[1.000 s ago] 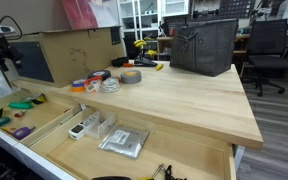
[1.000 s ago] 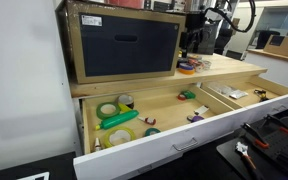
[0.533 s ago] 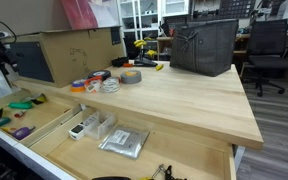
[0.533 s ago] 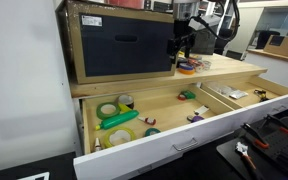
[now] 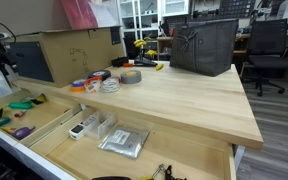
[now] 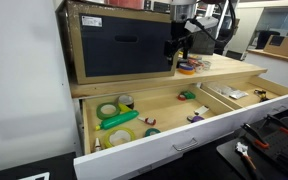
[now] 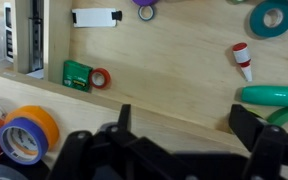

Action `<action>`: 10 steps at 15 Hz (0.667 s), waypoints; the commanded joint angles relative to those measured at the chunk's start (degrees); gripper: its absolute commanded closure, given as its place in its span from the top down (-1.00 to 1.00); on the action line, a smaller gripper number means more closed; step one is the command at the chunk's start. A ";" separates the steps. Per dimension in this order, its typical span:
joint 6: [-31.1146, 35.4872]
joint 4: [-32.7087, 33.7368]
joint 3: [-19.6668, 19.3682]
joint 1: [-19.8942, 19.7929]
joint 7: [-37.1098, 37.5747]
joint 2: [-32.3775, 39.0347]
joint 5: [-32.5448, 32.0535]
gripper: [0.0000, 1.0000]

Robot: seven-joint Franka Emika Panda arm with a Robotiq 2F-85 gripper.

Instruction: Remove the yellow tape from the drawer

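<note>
End effector (image 6: pixel 180 50), jaws spread empty, has drifted slightly toward the cardboard box (image 6: pixel 124 45).

The drawer (image 6: pixel 169 150) stands pulled out under the tabletop (image 5: pixel 184 100); on the tabletop a box (image 5: pixel 76 52) sits at one end, tape rolls (image 5: pixel 109 82) just beside it, a basket (image 5: pixel 204 47) farther along; a second drawer stands open beside the first.

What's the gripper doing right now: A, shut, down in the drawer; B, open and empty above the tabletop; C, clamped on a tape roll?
B: the wrist view shows the gripper with jaws wide apart and nothing between them, and in an exterior view it hangs above the tabletop, not in the drawer.
</note>
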 commanded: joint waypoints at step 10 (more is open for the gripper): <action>8.83 1.06 -0.83 2.92 5.92 8.69 3.10 1.00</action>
